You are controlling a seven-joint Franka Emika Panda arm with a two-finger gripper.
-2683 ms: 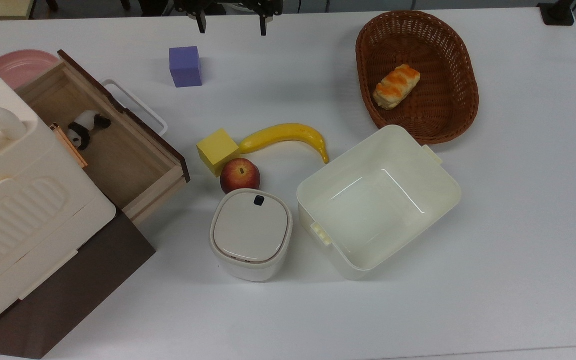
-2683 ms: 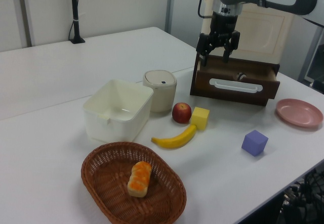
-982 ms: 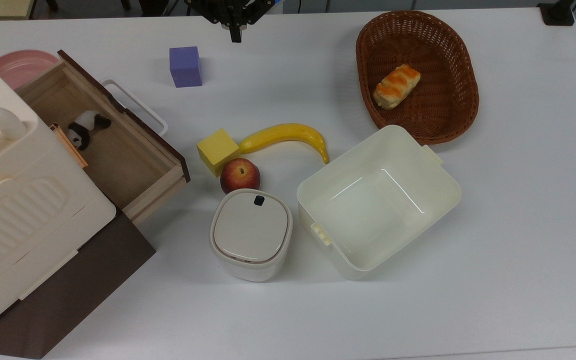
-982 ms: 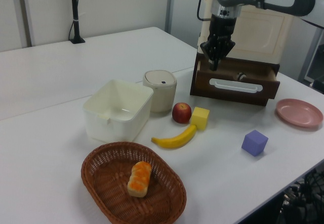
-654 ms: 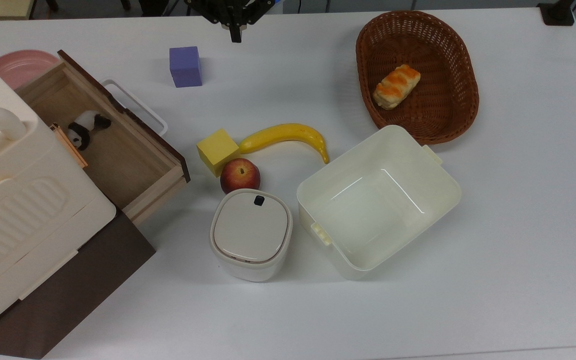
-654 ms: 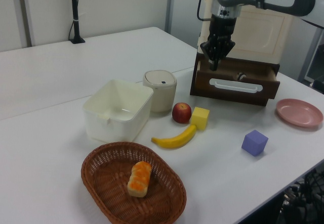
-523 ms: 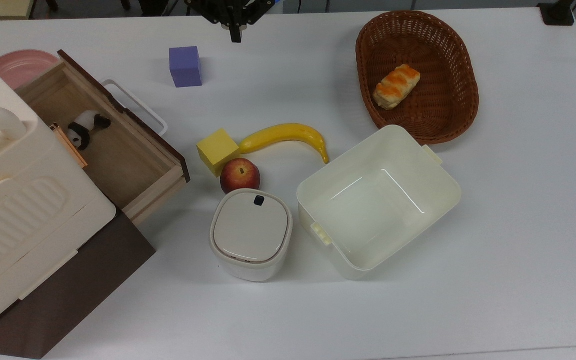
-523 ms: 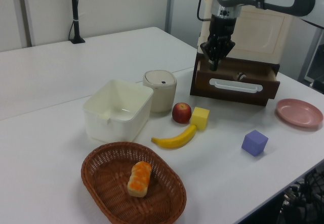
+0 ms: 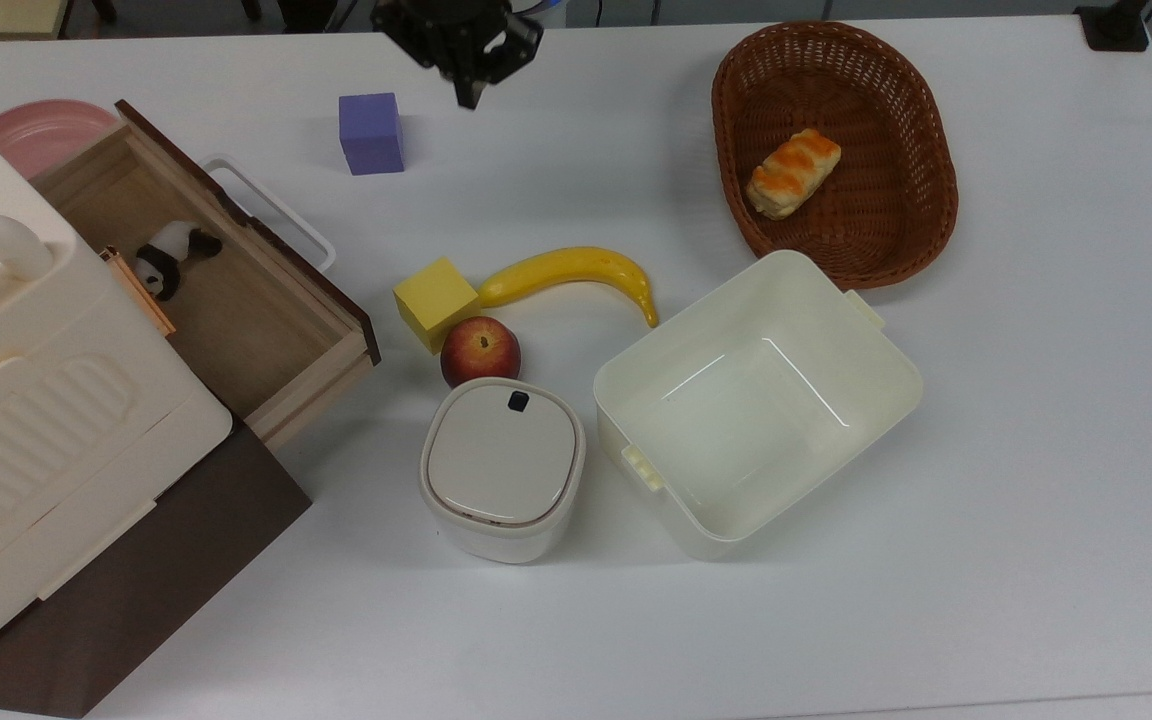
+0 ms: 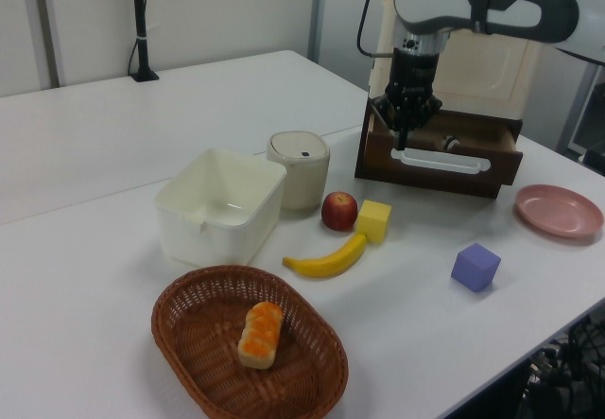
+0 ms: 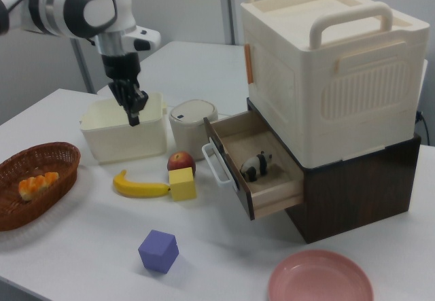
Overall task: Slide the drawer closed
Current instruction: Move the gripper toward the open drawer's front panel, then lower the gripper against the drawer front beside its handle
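Since a moment ago, the gripper (image 9: 464, 98) has come lower, fingers pinched together and holding nothing.

It hangs straight down from the arm (image 11: 81, 2), fingertips pointing at the table (image 9: 1036, 450), up in the air and well apart from the drawer (image 9: 236, 300). The drawer is pulled out of the dark brown cabinet (image 11: 353, 185) under the big cream case (image 11: 326, 77), at the top view's left. Its long side runs along the dark front panel (image 11: 228, 165), slanting from the top view's upper left to lower right. The front and its white handle (image 9: 271, 210) point toward the purple block (image 9: 371, 133) and the yellow block (image 9: 434, 300). A small toy panda (image 9: 168, 262) lies inside. A banana (image 9: 576, 273) and an apple (image 9: 480, 349) lie near the yellow block.
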